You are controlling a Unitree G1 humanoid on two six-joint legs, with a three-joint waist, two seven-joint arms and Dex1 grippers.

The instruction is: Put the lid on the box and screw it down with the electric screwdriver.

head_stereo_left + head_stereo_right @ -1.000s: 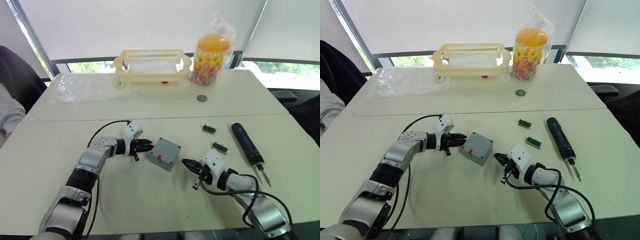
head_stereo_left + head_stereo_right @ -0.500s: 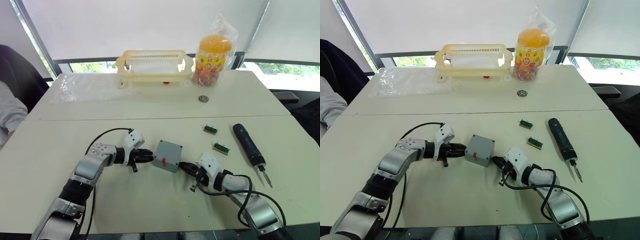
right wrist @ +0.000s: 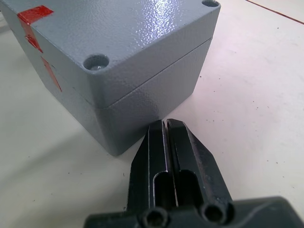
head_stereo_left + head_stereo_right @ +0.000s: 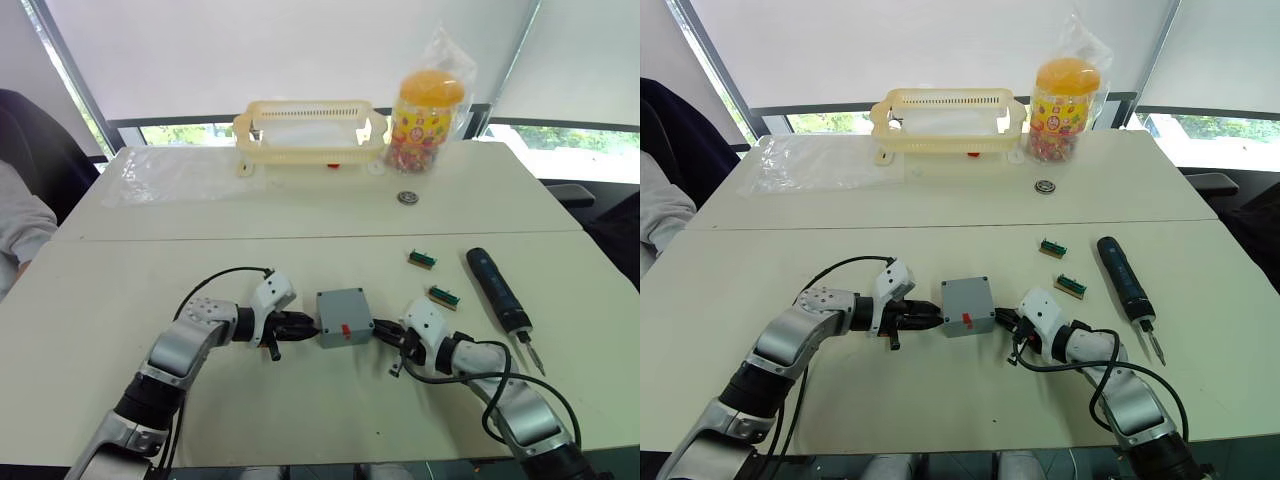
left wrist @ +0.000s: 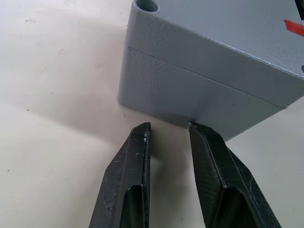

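1. We see the box (image 4: 344,316), a squarish grey plastic enclosure with a fine pebbled skin, resting on the near cream table (image 4: 90,300), with the lid (image 3: 114,33) already seated on it; a thin seam marks the join, round screw holes sit in the corners, and red tape marks its top and side.
2. The left gripper (image 4: 305,323) lies just beside the box's left wall, its black fingers (image 5: 126,185) slightly parted and holding nothing.
3. The right gripper (image 4: 384,332) points at the opposite wall, fingers pressed together, tips touching the box.
4. The electric screwdriver (image 4: 497,287), a dark pen-shaped cylinder with a thin metal bit, lies well apart to the right, beside two small green-brown bit strips (image 4: 421,259).
5. On the far table stand a slatted cream plastic basket (image 4: 310,135) and a bagged yellow jar (image 4: 426,108); we cannot read its label.
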